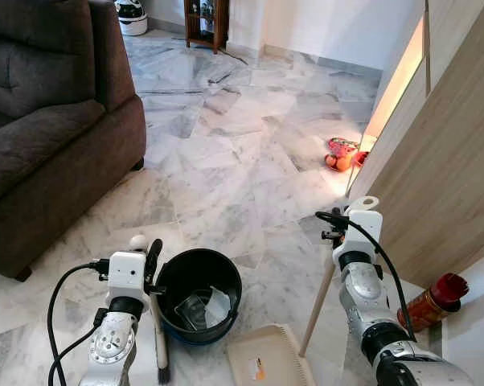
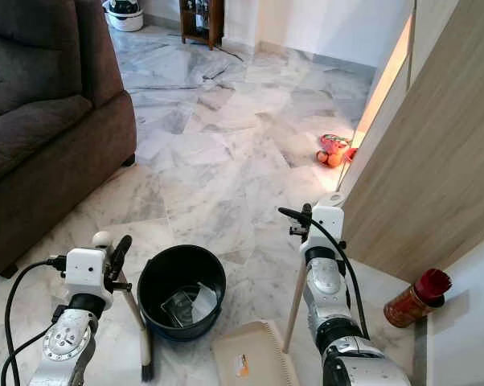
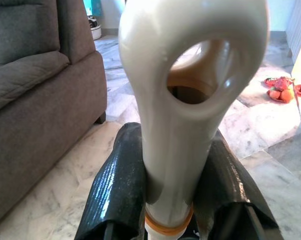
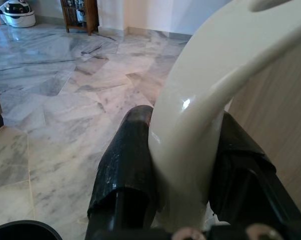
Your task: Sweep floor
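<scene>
Your left gripper [image 3: 173,200] has its black fingers [image 3: 118,185] pressed against the cream plastic grip of the short wooden-handled broom [image 1: 157,338], whose dark bristles rest on the floor just beside the round black plastic bin [image 1: 198,293]. Your right gripper [image 4: 183,200] pinches the cream hooked top of the long-handled beige dustpan [image 1: 266,358]; its pale wooden pole slants down and toward the middle, ending at the flat pan near your feet.

The relation that matters: the broom's bristles sit to the left of the pan, the bin's near edge just behind the gap between them, and the broom's shaft runs nearly upright. A sweep toward the pan would run left to right, so the left arm does the stroke while the right only steadies.

The bin already holds clear crumpled plastic [image 1: 202,310]. The white-and-grey marble floor [image 1: 226,153] looks smooth and glossy, so light debris should slide easily. A dark grey fabric sofa [image 1: 49,121] stands to your left, a light wood panel wall [image 1: 443,185] to your right, with a red-capped canister [image 1: 431,301] at its foot and some red and orange fruit [image 1: 342,154] farther along its base.
</scene>
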